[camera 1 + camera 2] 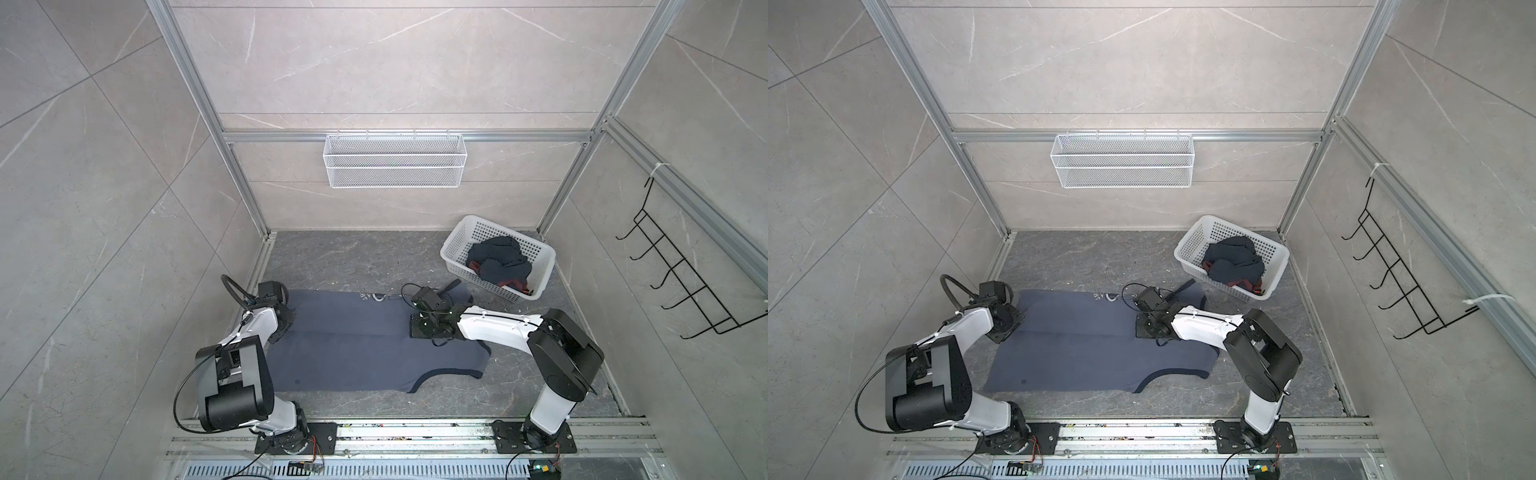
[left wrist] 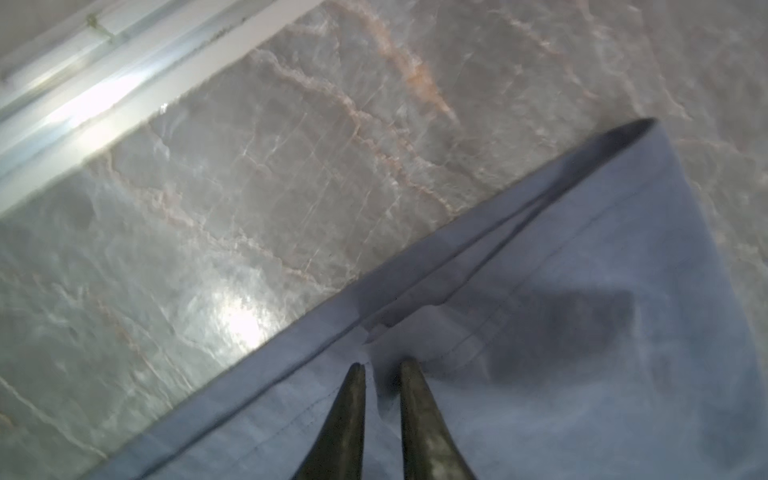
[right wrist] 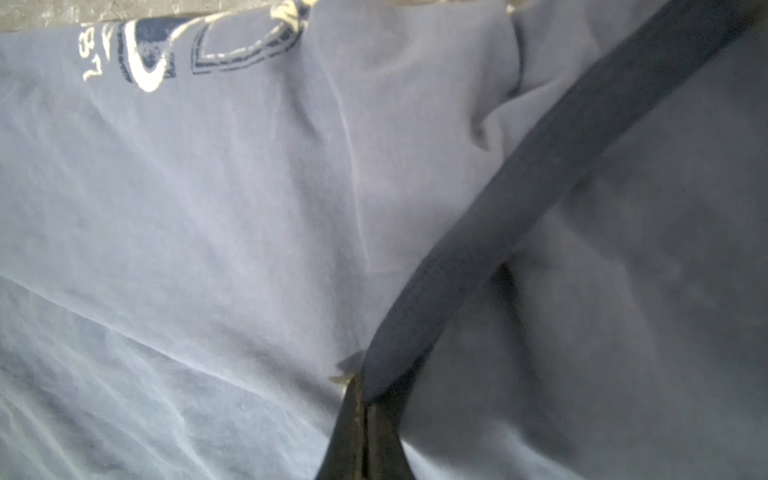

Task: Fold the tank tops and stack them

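Observation:
A slate-blue tank top [image 1: 353, 345] [image 1: 1084, 349] lies spread on the grey floor, its far long side folded over toward the middle, with white lettering [image 3: 145, 62] near the far edge. My left gripper [image 2: 382, 368] is over the hem at its left end, fingers a little apart with cloth under them. My right gripper [image 3: 363, 390] is near the armhole end, shut on the top's dark trim band [image 3: 540, 166]. A dark navy tank top [image 1: 498, 259] with maroon trim lies crumpled in the white basket [image 1: 455, 237].
The white basket stands at the back right of the floor. A wire basket [image 1: 392, 160] hangs on the back wall, and a black hook rack [image 1: 681, 282] on the right wall. Aluminium frame rails [image 2: 83, 104] run close to the shirt's left end.

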